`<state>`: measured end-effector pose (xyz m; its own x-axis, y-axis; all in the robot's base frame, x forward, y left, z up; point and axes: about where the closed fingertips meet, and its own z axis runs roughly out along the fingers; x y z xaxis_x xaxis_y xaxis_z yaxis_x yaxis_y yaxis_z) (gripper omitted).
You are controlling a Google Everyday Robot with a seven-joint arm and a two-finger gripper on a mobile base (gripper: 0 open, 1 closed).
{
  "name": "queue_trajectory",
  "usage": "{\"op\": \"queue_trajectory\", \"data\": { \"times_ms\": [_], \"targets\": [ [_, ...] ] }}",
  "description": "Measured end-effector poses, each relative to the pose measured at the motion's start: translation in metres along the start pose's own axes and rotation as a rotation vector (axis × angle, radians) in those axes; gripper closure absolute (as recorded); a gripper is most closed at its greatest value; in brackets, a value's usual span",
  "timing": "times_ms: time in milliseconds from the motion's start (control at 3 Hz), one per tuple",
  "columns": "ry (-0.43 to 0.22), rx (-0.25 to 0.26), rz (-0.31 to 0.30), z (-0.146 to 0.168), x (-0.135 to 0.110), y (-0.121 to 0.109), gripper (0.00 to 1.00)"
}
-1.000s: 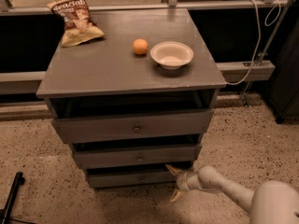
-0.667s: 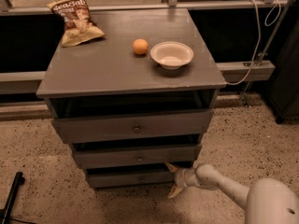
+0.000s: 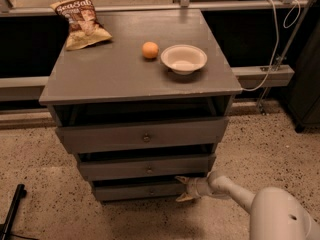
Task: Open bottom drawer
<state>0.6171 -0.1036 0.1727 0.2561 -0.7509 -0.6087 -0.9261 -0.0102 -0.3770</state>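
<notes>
Here, a grey table (image 3: 115, 79) with three drawers in its front stands on a speckled stone floor (image 3: 45, 149). Behind it runs a low grey ledge with dark panels above. On the table top a bag of crisps (image 3: 81, 22) lies at the far left corner. An orange (image 3: 150, 50) sits near the middle, just beside a white bowl (image 3: 183, 59) to its right. A white cable (image 3: 274, 44) hangs down the wall on the right, next to a dark cabinet (image 3: 306, 79). A black bar (image 3: 13, 209) crosses the floor at the lower left.

The bottom drawer (image 3: 135, 191) is the lowest of the three fronts, close to the floor under the middle drawer (image 3: 145, 167) and the top drawer (image 3: 142, 136). Its front faces the camera and its long axis runs level from left to right. A small dark knob (image 3: 151, 190) sits at its centre. A dark gap shows above its upper edge.

The gripper (image 3: 178, 189) is low at the right end of the bottom drawer front, reached in from the lower right on a pale arm (image 3: 230, 191). Its fingers (image 3: 181, 179) are spread apart, one by the drawer's upper edge and one by its lower edge. Whether they touch the front cannot be told.
</notes>
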Motion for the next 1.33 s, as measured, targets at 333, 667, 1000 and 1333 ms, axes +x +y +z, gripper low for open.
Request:
{"op": "queue_trajectory", "data": {
  "times_ms": [333,667,1000,1333],
  "targets": [
    [-0.05,0.021,0.052,-0.002,0.012,0.003,0.32],
    [-0.117,0.03,0.055,-0.012,0.014,0.012,0.32],
    [-0.148,-0.037,0.048,-0.023,0.02,0.045,0.51],
    [-0.149,-0.038,0.048,-0.029,0.015,0.042,0.78]
  ]
}}
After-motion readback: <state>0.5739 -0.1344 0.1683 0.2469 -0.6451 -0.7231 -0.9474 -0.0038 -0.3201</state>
